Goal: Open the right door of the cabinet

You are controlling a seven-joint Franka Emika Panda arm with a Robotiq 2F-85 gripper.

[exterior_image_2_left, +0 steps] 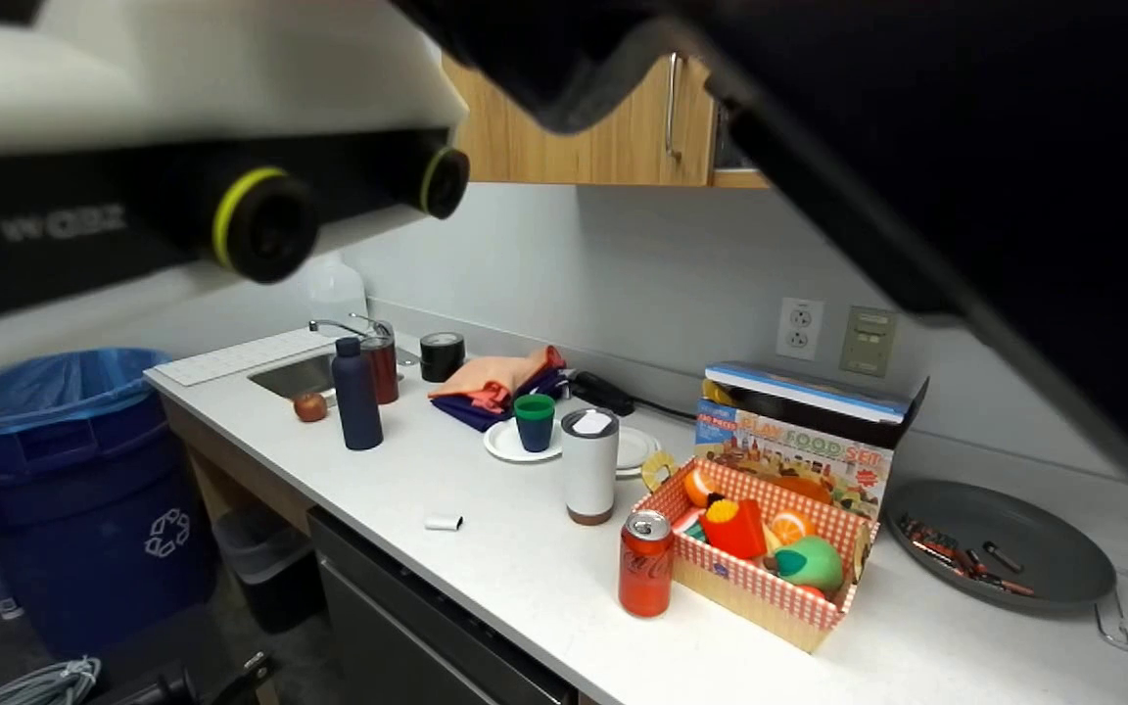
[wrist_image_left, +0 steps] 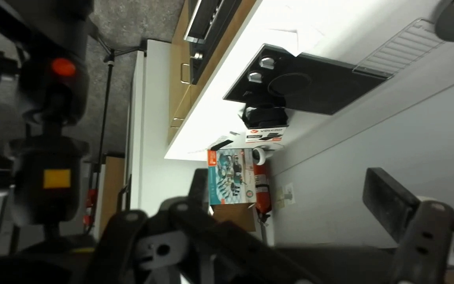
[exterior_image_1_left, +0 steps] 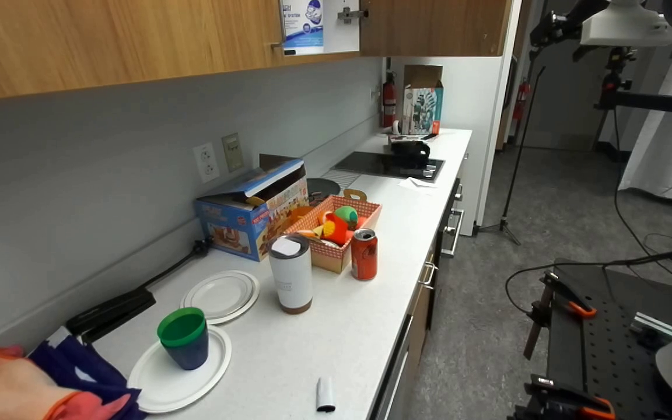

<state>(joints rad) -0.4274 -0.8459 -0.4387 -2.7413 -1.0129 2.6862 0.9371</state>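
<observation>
The wooden wall cabinet (exterior_image_1_left: 120, 44) hangs above the counter in both exterior views. Its right door (exterior_image_1_left: 435, 28) stands swung out from the cabinet, with the hinge showing and the inside partly in view. The left door (exterior_image_2_left: 574, 137) is closed, with a metal bar handle (exterior_image_2_left: 672, 108). My gripper (wrist_image_left: 294, 193) is open in the wrist view, its two fingers wide apart with nothing between them. A dark surface fills the picture's bottom behind the fingers. The gripper itself shows as a large dark shape in the second exterior view; its distance to the door cannot be told.
The arm (exterior_image_1_left: 627, 26) is at the upper right in an exterior view. The counter (exterior_image_1_left: 330, 338) holds a white tumbler (exterior_image_1_left: 291, 274), a red can (exterior_image_1_left: 364, 254), a toy food basket (exterior_image_2_left: 760, 597) and a bottle (exterior_image_2_left: 356, 397). A cooktop (wrist_image_left: 321, 83) and a box (wrist_image_left: 231, 177) stand farther along.
</observation>
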